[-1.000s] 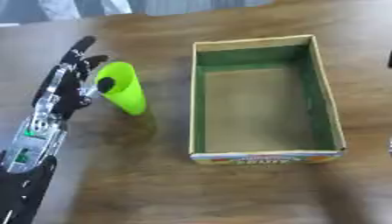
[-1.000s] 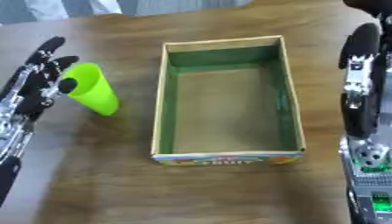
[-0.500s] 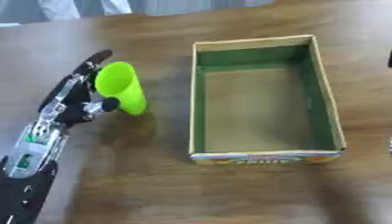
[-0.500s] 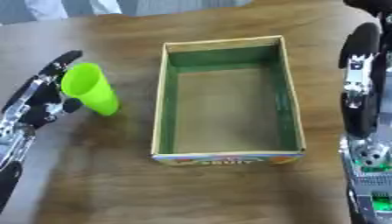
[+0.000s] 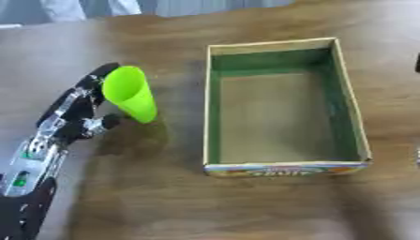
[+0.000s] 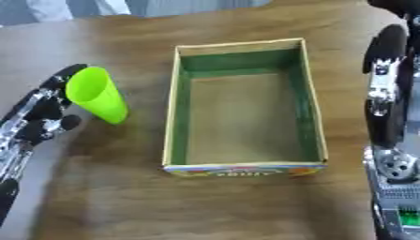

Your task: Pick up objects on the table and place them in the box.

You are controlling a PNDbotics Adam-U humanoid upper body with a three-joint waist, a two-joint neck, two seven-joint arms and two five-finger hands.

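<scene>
A lime-green plastic cup [image 5: 131, 96] stands upright on the wooden table [image 5: 164, 197], left of the box, its mouth pointing up. My left hand [image 5: 75, 117] comes in from the lower left; its fingers curl behind the cup's rim and its thumb sits by the cup's base. The cardboard box [image 5: 283, 168], green inside and with a printed front wall, stands open and empty in the middle. My right hand [image 6: 384, 89] shows at the right edge of the right eye view, fingers up and straight, holding nothing.
A person's light clothing [image 5: 82, 7] shows at the far edge, beyond the table. Bare wood lies in front of the box and between the cup and the box.
My left hand, open beside the cup a second ago, has moved down a little and turned slightly. The cup has barely shifted.
</scene>
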